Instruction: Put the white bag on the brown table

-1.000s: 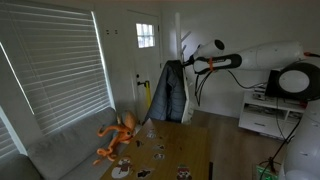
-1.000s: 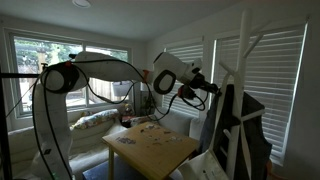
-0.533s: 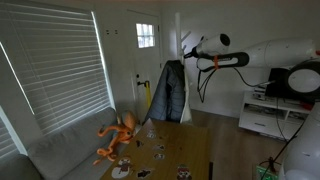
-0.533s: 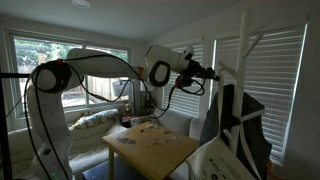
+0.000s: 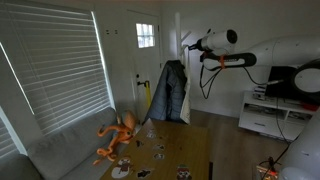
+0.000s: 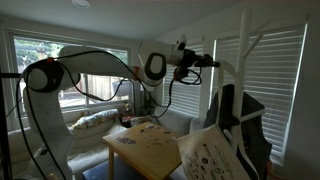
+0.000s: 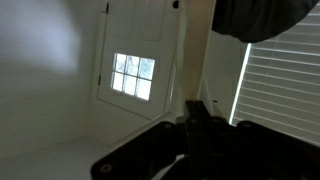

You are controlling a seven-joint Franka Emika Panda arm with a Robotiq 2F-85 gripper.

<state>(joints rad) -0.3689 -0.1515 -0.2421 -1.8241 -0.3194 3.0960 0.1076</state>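
The white bag (image 6: 214,156), crinkly with small dark marks, fills the lower right of an exterior view, close to the camera and off the brown table (image 6: 152,152). The table also shows in an exterior view (image 5: 188,150). My gripper (image 5: 187,42) is high up beside a coat rack, also seen in an exterior view (image 6: 211,62). In the wrist view the gripper (image 7: 198,106) points at a door with a small window, jaws closed together. The bag's strap is between them, a link from the gripper to the bag.
A dark jacket (image 5: 173,90) hangs on the coat rack (image 6: 243,60) under the gripper. An orange octopus toy (image 5: 118,138) sits on the grey sofa (image 5: 55,152). Small items (image 5: 160,154) lie on the table. A white cabinet (image 5: 265,118) stands at the right.
The gripper has moved upward and farther out beside the coat rack. The white bag has risen into view at the lower right. The jacket has stayed in place.
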